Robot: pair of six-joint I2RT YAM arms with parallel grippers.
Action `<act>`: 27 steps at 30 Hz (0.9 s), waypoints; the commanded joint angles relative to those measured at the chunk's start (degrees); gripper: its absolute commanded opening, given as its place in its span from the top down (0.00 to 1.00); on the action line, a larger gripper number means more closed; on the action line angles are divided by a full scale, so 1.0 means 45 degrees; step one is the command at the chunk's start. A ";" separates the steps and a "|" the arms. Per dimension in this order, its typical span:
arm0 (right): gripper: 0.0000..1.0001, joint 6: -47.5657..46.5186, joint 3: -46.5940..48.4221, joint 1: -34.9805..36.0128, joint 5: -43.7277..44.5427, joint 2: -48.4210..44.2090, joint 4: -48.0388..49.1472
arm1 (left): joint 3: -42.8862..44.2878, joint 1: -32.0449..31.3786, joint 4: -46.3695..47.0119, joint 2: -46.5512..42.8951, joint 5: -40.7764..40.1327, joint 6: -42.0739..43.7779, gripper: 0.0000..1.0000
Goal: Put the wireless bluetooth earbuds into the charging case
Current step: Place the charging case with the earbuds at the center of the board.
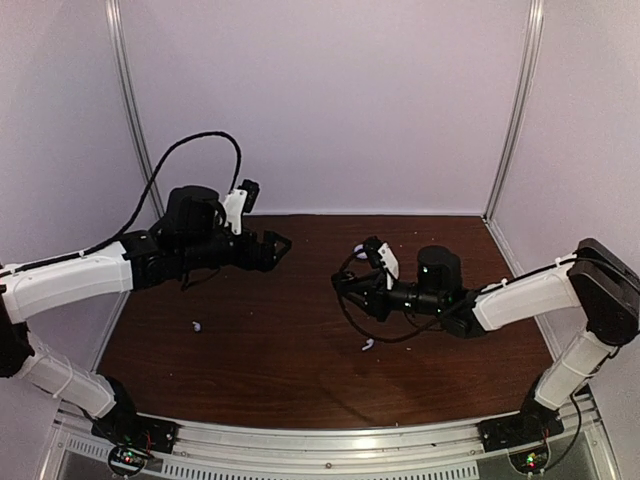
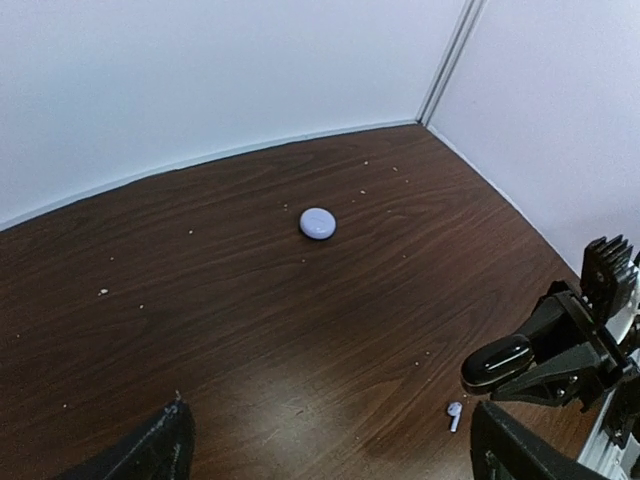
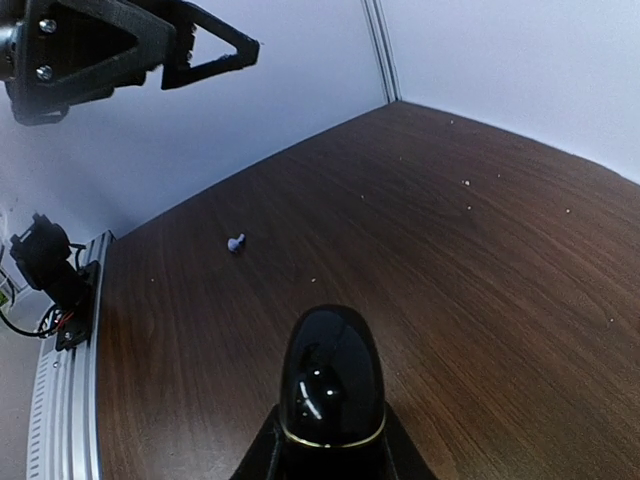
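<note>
The pale lavender charging case (image 2: 318, 223) lies closed on the brown table; it also shows in the top view (image 1: 358, 249). One earbud (image 1: 197, 326) lies at the near left and shows in the right wrist view (image 3: 236, 243). The other earbud (image 1: 368, 345) lies near the middle, close under the right gripper (image 2: 454, 414). My left gripper (image 1: 275, 246) is open and empty above the table (image 2: 335, 462). My right gripper (image 1: 348, 288) is shut on a glossy black oval object (image 3: 330, 385), also seen in the left wrist view (image 2: 497, 362).
White walls with metal corner posts (image 1: 512, 110) close in the table at the back and sides. A metal rail (image 1: 330, 440) runs along the near edge. Small pale crumbs dot the table (image 2: 102, 292).
</note>
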 commanded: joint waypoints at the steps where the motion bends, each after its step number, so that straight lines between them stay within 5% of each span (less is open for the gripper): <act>1: 0.98 0.0304 0.1834 -0.0065 -0.0783 0.1802 -0.1629 | -0.0620 0.0203 0.1248 -0.0877 -0.0384 -0.1052 0.02; 13: 0.98 0.0767 0.6318 -0.0076 -0.0621 0.6592 -0.3281 | -0.1298 0.0247 0.0772 -0.1379 -0.1074 -0.1449 0.02; 27: 0.89 0.1169 0.9775 -0.0551 -0.0114 0.9365 -0.4981 | -0.1510 0.0313 0.0672 -0.1279 -0.1568 -0.1495 0.02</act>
